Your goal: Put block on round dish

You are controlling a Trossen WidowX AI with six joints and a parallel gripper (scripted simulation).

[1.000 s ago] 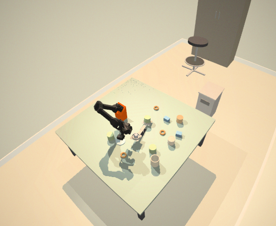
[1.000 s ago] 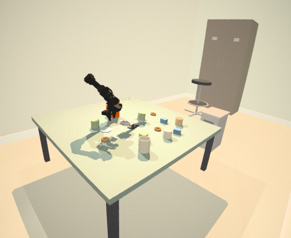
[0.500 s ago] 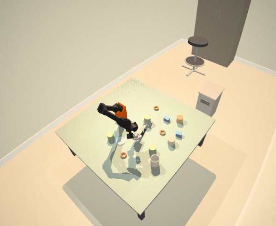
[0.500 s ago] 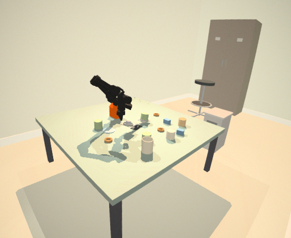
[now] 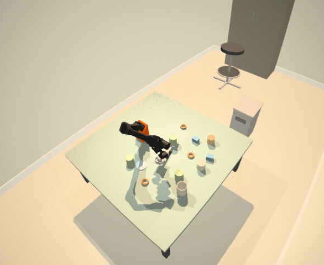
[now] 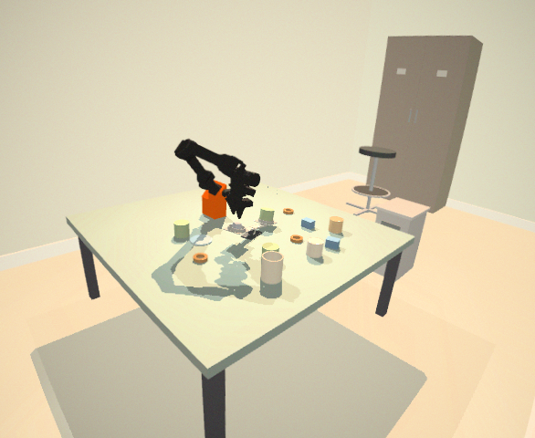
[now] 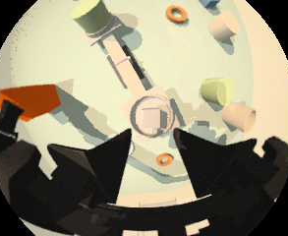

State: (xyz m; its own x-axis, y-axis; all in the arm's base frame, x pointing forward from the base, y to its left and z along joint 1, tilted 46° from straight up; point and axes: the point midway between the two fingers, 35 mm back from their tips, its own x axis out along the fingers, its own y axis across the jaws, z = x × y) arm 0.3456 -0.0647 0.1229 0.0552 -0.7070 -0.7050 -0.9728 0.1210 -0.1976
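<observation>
One small pale block (image 5: 159, 159) (image 6: 236, 226) (image 7: 150, 118) lies uncovered inside the round rim on the balance's (image 5: 155, 161) (image 6: 251, 234) (image 7: 129, 74) near pan; your fingers (image 5: 164, 156) (image 6: 238, 216) stand partly open, holding nothing; it looks light, rigid and perhaps smooth, so take it squarely by opposite side faces, clear of the rim; your arm (image 5: 139, 134) (image 6: 211, 158) arches over from its orange base (image 5: 144, 128) (image 6: 214, 205) (image 7: 30, 100), the fingers pointing down above that pan.

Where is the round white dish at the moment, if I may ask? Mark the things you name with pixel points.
In the top view, the dish (image 5: 141, 165) (image 6: 201, 240) lies on the table, just right of a green cylinder (image 5: 130, 159) (image 6: 181, 229).
</observation>
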